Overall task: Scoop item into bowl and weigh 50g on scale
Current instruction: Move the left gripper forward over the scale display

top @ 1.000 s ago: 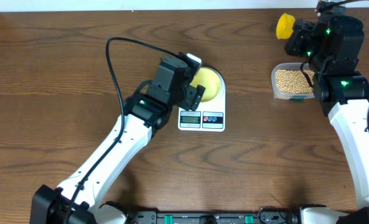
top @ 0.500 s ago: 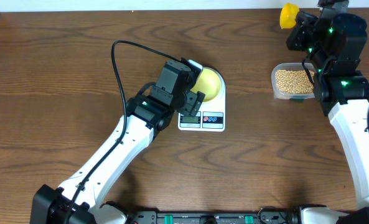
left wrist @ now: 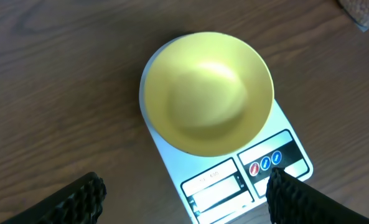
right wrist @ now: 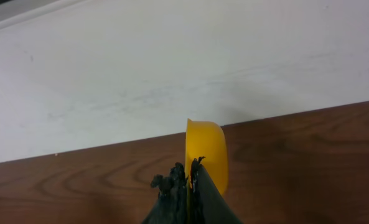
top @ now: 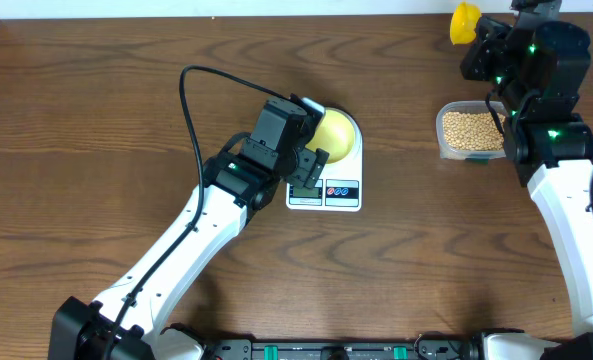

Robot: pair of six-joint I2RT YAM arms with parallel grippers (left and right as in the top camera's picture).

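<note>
We see a surface (top: 76, 120) of dark brown wood, grain plain, with a low sheen. The bowl (left wrist: 206, 93) looks like smooth pale-yellow plastic, softly glossy. The scale (left wrist: 224, 180) is smooth white plastic. The item (top: 464, 126), matt tan beans, fills a clear plastic container (top: 440, 140). The scoop (right wrist: 206, 149) is glossy yellow plastic. The pads (left wrist: 78, 199) of the left end effector (left wrist: 184, 186) are black and rough-textured.

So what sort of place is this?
Most likely a lab test bench: a brown wood-grain table against a plain white backdrop, holding a white flat digital scale and a clear plastic container of tan beans.
</note>
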